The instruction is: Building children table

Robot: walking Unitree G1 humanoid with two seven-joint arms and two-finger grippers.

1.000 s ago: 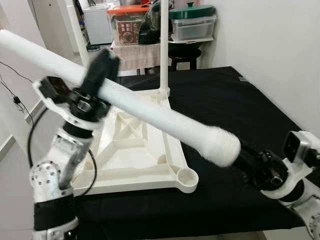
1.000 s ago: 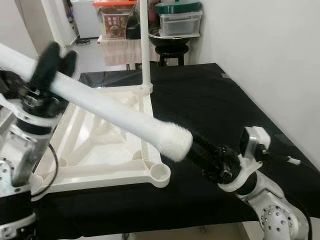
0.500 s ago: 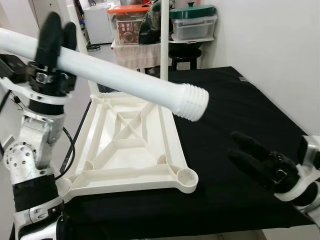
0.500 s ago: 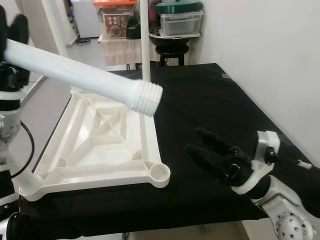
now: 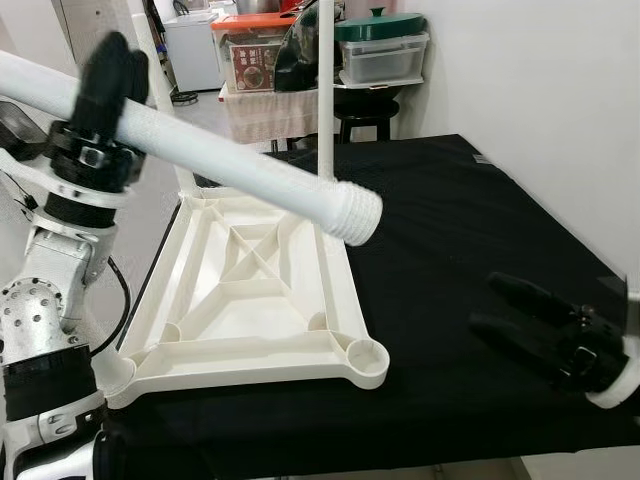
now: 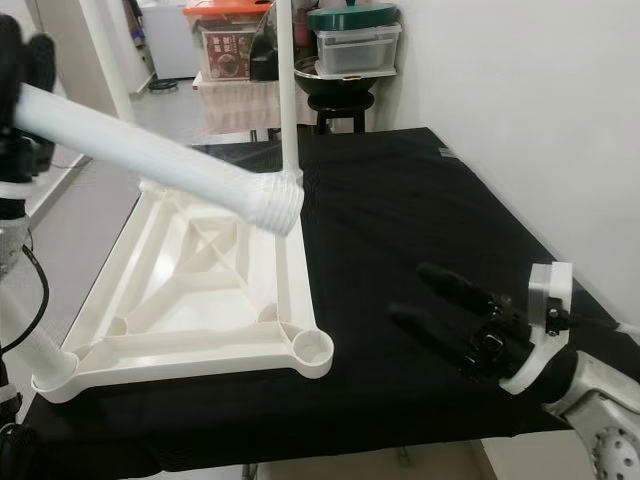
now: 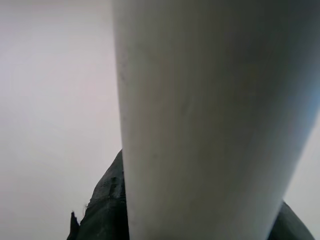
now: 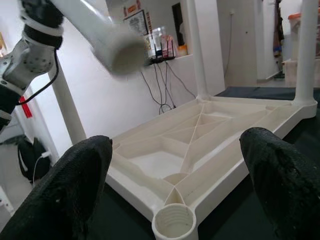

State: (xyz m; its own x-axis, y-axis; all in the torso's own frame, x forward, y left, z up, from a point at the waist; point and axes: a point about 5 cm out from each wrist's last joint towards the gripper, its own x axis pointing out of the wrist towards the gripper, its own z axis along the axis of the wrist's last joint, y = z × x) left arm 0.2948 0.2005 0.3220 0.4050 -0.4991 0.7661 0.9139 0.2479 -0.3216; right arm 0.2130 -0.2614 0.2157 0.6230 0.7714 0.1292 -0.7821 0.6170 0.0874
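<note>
Beyond the black cloth-covered work surface (image 5: 470, 230) stands a dark round stool (image 5: 368, 103), bearing a clear plastic storage box with green lid (image 5: 385, 48); just beside it an orange-lidded clear box (image 5: 250, 50).

The left arm is raised high at the robot's left, its wrist bent so the left gripper (image 5: 112, 62) points up with both black fingers closed around a white pole (image 5: 240, 165). The right arm reaches forward low at the right, and the right gripper (image 6: 437, 298) has its fingers spread apart, holding nothing.

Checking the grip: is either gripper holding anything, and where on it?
The left gripper holds the white table leg partway along its shaft; the right gripper is open, holding nothing.
</note>
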